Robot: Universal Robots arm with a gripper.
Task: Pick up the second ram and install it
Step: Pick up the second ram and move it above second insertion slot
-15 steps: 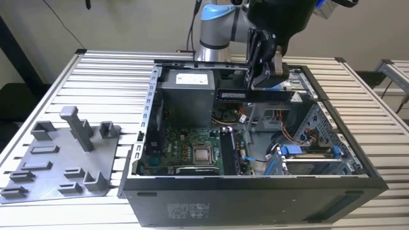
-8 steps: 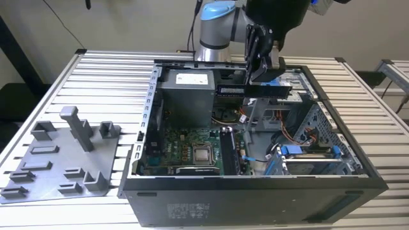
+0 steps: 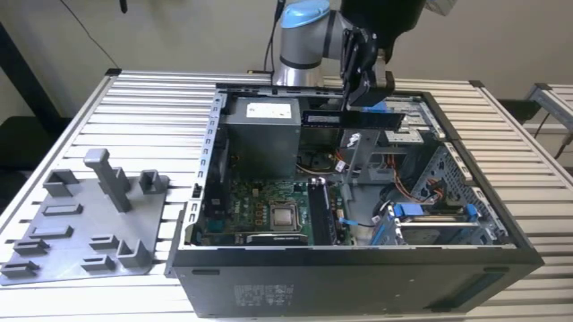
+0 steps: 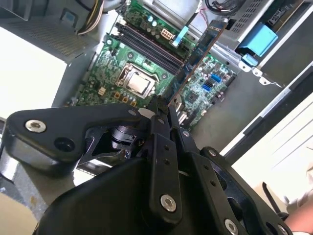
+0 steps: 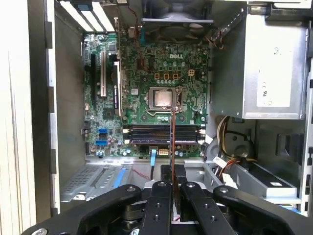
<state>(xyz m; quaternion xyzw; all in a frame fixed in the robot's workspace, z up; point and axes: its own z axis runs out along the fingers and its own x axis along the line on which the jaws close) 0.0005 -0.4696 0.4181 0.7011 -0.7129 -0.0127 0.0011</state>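
Note:
My gripper [image 3: 366,107] hangs over the back half of the open computer case [image 3: 358,258], shut on the second ram [image 3: 352,119], a long thin dark board with black chips. The board lies level in the exterior view, well above the motherboard [image 3: 268,208]. In the second wrist view the ram [image 4: 199,48] sticks out from the fingers [image 4: 159,117] toward the motherboard [image 4: 122,63]. In the first wrist view the ram [image 5: 172,129] appears edge-on, crossing the black memory slots [image 5: 146,133] beside the processor socket [image 5: 162,98].
A grey fixture tray [image 3: 80,228] lies on the slatted table at the exterior view's left. Inside the case are the grey power supply [image 3: 259,127], loose cables [image 3: 421,191] and light-blue drive-bay clips [image 3: 407,209]. The case walls rise around the motherboard.

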